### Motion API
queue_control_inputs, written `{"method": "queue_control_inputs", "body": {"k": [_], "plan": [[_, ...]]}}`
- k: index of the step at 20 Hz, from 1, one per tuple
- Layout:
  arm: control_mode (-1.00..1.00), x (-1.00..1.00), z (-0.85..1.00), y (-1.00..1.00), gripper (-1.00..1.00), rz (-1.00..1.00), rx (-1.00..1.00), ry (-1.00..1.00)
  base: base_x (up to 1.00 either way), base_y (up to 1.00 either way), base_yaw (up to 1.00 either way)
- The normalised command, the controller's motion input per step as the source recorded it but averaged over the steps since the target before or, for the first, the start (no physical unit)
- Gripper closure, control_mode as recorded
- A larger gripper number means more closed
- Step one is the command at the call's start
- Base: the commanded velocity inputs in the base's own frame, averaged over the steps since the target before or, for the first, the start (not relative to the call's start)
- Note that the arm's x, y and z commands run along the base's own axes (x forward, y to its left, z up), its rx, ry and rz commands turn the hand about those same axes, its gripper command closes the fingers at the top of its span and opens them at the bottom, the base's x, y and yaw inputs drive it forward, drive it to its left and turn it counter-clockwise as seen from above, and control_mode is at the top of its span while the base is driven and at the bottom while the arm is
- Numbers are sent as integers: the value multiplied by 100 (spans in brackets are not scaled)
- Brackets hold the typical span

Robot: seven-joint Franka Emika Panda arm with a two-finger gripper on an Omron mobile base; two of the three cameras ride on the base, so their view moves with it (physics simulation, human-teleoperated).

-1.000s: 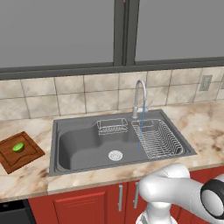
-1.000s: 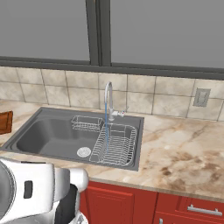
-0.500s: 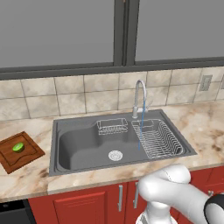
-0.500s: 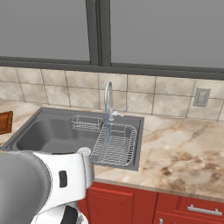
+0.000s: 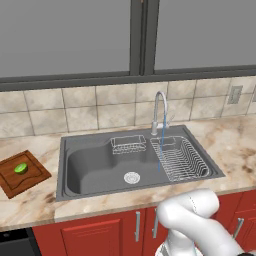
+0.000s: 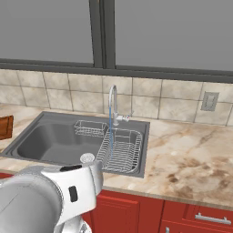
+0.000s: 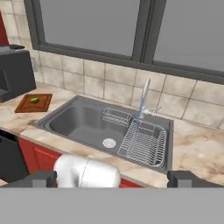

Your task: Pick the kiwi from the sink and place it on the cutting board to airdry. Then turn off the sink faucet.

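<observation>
One job remains: left base view shows the kiwi [image 5: 20,168] on the cutting board [image 5: 31,178], water running from the sink faucet [image 5: 159,111]. Right base view: faucet lever [image 6: 127,118] at three o'clock of the spout. Hand view: gripper [image 7: 112,178] fully open, empty, faucet at twelve o'clock, well apart.

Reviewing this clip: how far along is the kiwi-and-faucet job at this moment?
Done: the kiwi already lies on the cutting board, left of the sink. In hand: nothing; the tool is open and empty, well back from the counter. Left: the sink faucet is on, a thin blue stream falling into the wire rack; its lever must be shut off.
</observation>
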Motion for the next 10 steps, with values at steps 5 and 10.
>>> {"method": "queue_control_inputs", "body": {"k": [5,10], "plan": [[-100,35,-1,0,-100,1,2,-11,0,0,0],[-100,44,0,-10,-100,10,8,0,0,0,0]]}}
